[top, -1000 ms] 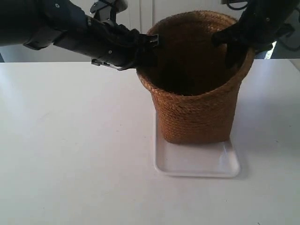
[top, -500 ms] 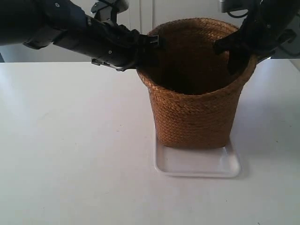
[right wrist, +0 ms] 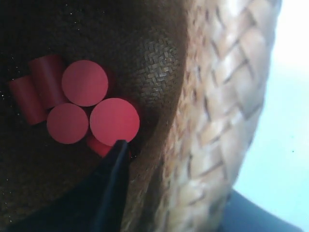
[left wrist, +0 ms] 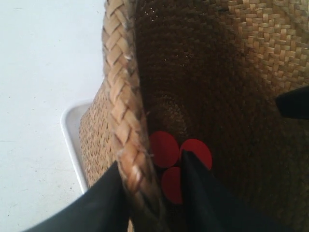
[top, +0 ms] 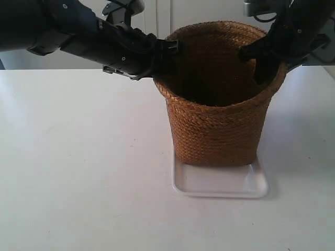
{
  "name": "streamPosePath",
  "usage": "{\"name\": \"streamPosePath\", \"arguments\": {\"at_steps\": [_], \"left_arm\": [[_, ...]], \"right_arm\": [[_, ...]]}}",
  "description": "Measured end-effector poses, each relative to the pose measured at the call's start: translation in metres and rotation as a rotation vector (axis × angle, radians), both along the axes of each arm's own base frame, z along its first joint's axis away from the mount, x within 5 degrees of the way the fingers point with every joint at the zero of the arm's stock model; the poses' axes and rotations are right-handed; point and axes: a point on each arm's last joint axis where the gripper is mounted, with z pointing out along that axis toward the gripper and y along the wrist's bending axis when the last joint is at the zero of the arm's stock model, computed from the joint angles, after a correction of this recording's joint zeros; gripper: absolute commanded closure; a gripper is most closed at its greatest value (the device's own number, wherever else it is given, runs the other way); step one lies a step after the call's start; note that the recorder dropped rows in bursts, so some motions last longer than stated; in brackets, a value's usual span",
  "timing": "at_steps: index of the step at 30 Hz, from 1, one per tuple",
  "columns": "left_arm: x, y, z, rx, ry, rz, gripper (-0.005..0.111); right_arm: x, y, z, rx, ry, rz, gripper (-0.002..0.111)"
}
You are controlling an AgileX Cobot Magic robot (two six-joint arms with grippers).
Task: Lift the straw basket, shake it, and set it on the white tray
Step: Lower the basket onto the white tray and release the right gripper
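Both grippers clamped on basket [top: 217, 99] rim, opposite sides. L gripper [left wrist: 152, 186]: one finger inside, one outside, braided rim pinched btwn. R gripper [right wrist: 178, 193]: dark finger against inner wall, other outside the rim and only partly in shot; prob. pinching too.

Holding basket upright over tray [top: 220, 185], not tilted. Base covering tray's far part, w/ near strip of tray bare in front. Can't tell if base is touching: no clear gap in ext view, no sure contact either. L wrist view showing a tray corner just outside basket wall, so well lined up. Tray lying flat on table [top: 78, 172].

Down in basket bottom: red cylinders [right wrist: 84, 82], a few bunched end-up, a couple more on their sides beside them.

Progress, as a judgement: lift + shake not checkable from here; placing looks nearly done, maybe done. Left to do: get base fully down inside tray's raised edge, then spread both grippers & pull up clear. Worth watching: soft rim catching on inner fingers and dragging basket off tray.
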Motion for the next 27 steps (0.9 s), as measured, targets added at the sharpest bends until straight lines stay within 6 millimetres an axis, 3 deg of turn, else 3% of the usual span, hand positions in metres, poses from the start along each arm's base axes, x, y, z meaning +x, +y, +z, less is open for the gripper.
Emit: {"name": "streamPosePath", "arguments": {"at_steps": [7,13,16,21,27], "left_arm": [[0.0,0.0,0.0,0.0,-0.001,0.001,0.069],[0.0,0.0,0.0,0.001,-0.003,-0.001,0.069],[0.0,0.0,0.0,0.001,-0.003,-0.001,0.069],[0.0,-0.001,0.001,0.012,-0.018,-0.012,0.068],[0.0,-0.001,0.001,0.017,-0.027,-0.018,0.051]], "right_arm": [[0.0,0.0,0.0,0.005,0.001,0.0,0.06],[0.0,0.003,-0.001,0.039,0.007,-0.001,0.051],[-0.001,0.004,0.004,0.048,-0.023,-0.003,0.04],[-0.008,0.005,0.028,0.066,-0.142,-0.01,0.02],[-0.03,0.004,0.075,0.079,-0.328,-0.011,0.017]]}}
